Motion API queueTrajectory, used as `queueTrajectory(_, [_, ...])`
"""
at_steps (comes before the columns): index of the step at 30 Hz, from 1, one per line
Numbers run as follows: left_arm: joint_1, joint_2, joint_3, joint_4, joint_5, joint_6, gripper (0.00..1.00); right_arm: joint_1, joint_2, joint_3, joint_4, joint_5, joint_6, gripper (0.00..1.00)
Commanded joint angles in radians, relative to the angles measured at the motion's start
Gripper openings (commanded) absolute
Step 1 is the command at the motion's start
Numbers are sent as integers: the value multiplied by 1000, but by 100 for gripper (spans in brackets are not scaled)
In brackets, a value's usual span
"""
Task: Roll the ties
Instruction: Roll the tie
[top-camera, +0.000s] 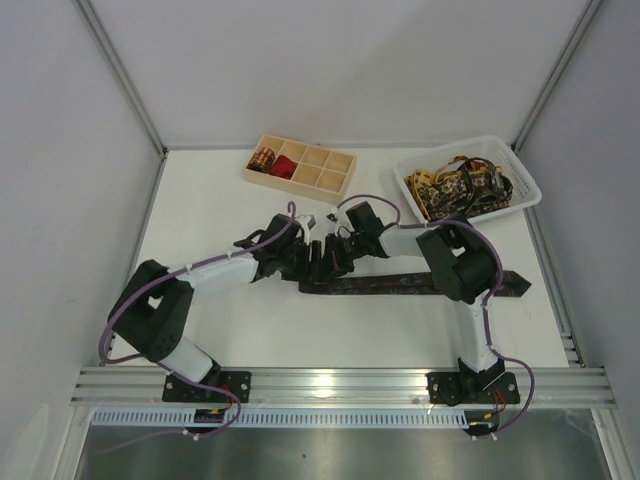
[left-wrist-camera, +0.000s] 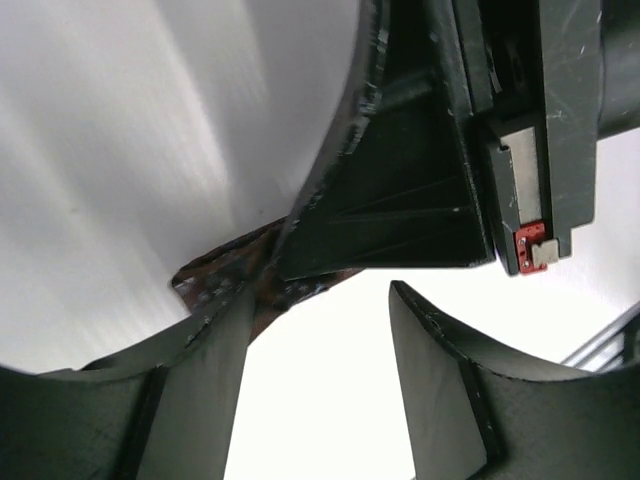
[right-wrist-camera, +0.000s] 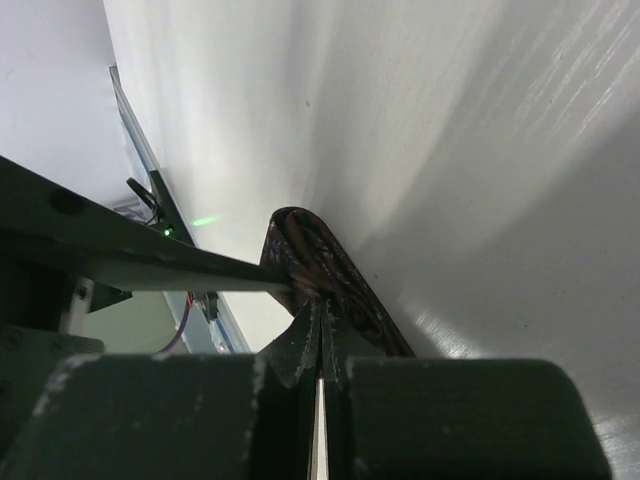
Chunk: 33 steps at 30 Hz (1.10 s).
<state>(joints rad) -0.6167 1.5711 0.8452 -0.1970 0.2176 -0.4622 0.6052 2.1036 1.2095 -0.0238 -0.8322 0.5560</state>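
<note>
Pinching dark tie (right-wrist-camera: 332, 268), right end effector (right-wrist-camera: 318, 302) faces gaping left end effector (left-wrist-camera: 315, 300); tray (top-camera: 262, 179) holds coils (top-camera: 264, 158), basket (top-camera: 529, 190) ties (top-camera: 455, 186).

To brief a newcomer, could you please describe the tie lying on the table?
On the white table, nearer the arms than the wooden tray and white basket, a dark brown tie lies stretched left to right. It alone lies flat, unlike the coiled ties in the tray and the tangled ties in the basket.

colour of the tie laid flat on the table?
Dark brown, faintly mottled. The tie shows best in the top external view.
</note>
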Motion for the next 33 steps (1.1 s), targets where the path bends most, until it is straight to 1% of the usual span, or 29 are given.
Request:
queueTrajectory(1, [61, -81, 12, -56, 41, 23, 63, 10, 10, -60, -54, 99, -48, 0])
queueTrajectory(4, [103, -134, -18, -51, 83, 14, 64, 16, -7, -71, -53, 122, -56, 0])
queueTrajectory(9, [179, -178, -135, -7, 189, -35, 63, 21, -28, -80, -50, 146, -67, 0])
queueTrajectory(11, [204, -172, -184, 48, 227, -52, 62, 21, -33, -87, -41, 153, -67, 0])
queueTrajectory(14, [224, -157, -238, 142, 313, -140, 61, 25, -30, -90, -34, 148, -64, 0])
queueTrajectory(16, [224, -152, -268, 194, 336, -177, 62, 25, -30, -96, -30, 153, -65, 0])
queueTrajectory(20, [224, -123, -307, 280, 313, -285, 67, 30, -34, -107, -18, 156, -59, 0])
queueTrajectory(21, [225, -111, -313, 303, 322, -323, 67, 31, -34, -107, -15, 156, -56, 0])
queueTrajectory(24, [225, -88, -330, 356, 318, -366, 67, 38, -31, -100, -15, 153, -54, 0])
queueTrajectory(29, [225, -80, -304, 294, 259, -334, 66, 41, -34, -102, -18, 159, -59, 0])
queueTrajectory(33, [224, -54, -281, 255, 227, -313, 62, 41, -28, -99, -8, 156, -53, 0])
